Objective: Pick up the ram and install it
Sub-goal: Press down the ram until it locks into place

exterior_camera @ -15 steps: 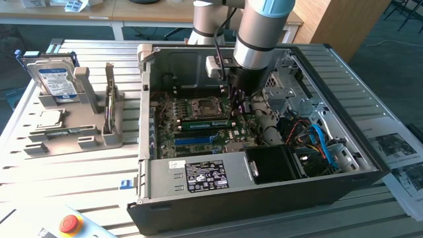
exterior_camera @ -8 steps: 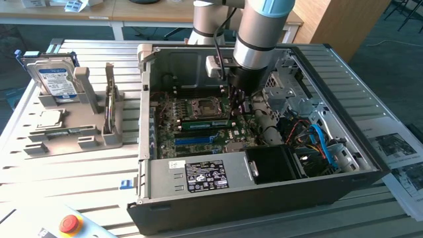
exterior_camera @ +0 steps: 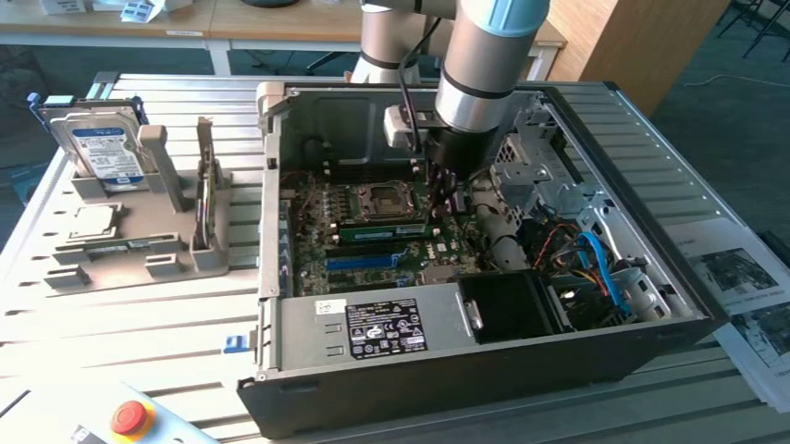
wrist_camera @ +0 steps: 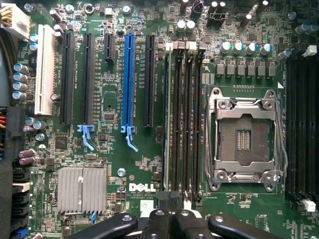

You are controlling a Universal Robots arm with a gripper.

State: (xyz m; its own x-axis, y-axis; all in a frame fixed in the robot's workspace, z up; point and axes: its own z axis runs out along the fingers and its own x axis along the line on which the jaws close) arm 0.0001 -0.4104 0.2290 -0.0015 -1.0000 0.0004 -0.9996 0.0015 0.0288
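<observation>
The ram (exterior_camera: 383,232) is a long green stick standing in a motherboard slot beside the CPU socket (exterior_camera: 385,199), inside the open computer case (exterior_camera: 265,185). In the wrist view the ram (wrist_camera: 166,119) appears edge-on as a thin strip in the first of the black memory slots. My gripper (exterior_camera: 453,192) hangs low in the case over the ram's end at the exterior view's right. Its black fingers (wrist_camera: 158,219) are pressed together with nothing between them, so my gripper (wrist_camera: 169,211) is shut. I cannot tell whether it touches the ram.
A second green stick (exterior_camera: 205,176) stands upright in the grey holder (exterior_camera: 136,264) outside the case, near a hard drive (exterior_camera: 105,153). A blue slot (wrist_camera: 129,74) lies beside the memory slots. Cables, the drive cage and the power supply (exterior_camera: 370,328) crowd the case.
</observation>
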